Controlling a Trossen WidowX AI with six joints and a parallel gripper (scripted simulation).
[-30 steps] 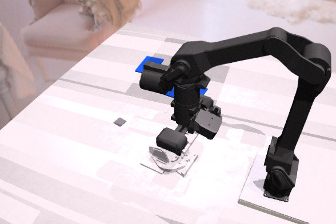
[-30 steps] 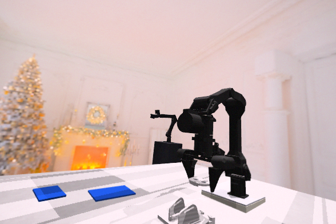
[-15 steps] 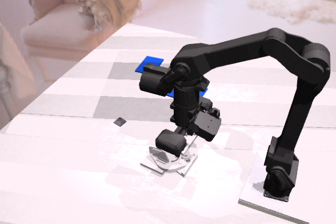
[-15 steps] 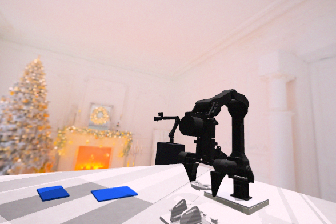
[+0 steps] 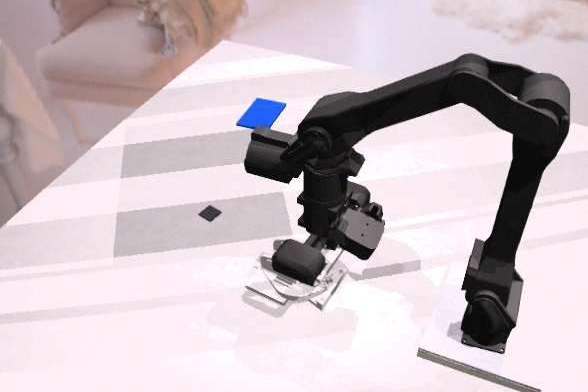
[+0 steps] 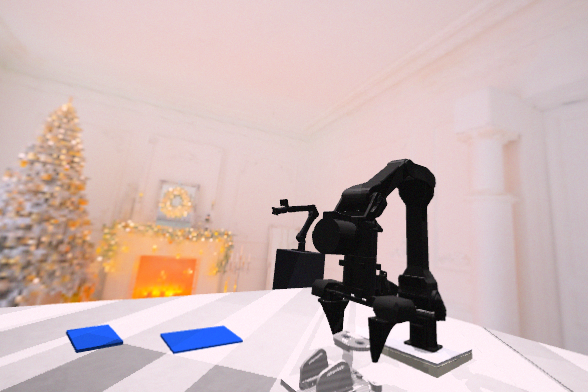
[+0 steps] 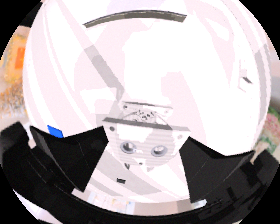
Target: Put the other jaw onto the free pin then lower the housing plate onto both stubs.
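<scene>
The housing plate [image 6: 357,344] [image 7: 146,156], pale grey with two round holes, is between the fingers of my gripper [image 6: 355,346] [image 7: 146,138], which is shut on it by its sides. It hangs above the table near the base assembly [image 6: 290,384] [image 5: 266,291]. In the exterior view, two grey ridged jaws [image 6: 312,370] [image 6: 336,378] stand side by side, in front of and lower than the plate. In the top view my gripper's housing hides the fingertips and much of the assembly. Whether the teeth mesh, and the pins and stubs, cannot be made out.
A blue plate [image 5: 261,113] [image 6: 95,338] lies far off, with a larger blue plate [image 6: 201,339] beside it, mostly behind the arm in the top view. A small black square [image 5: 210,213] [image 7: 121,180] lies on the table. The arm stands on a pale slab [image 5: 440,335].
</scene>
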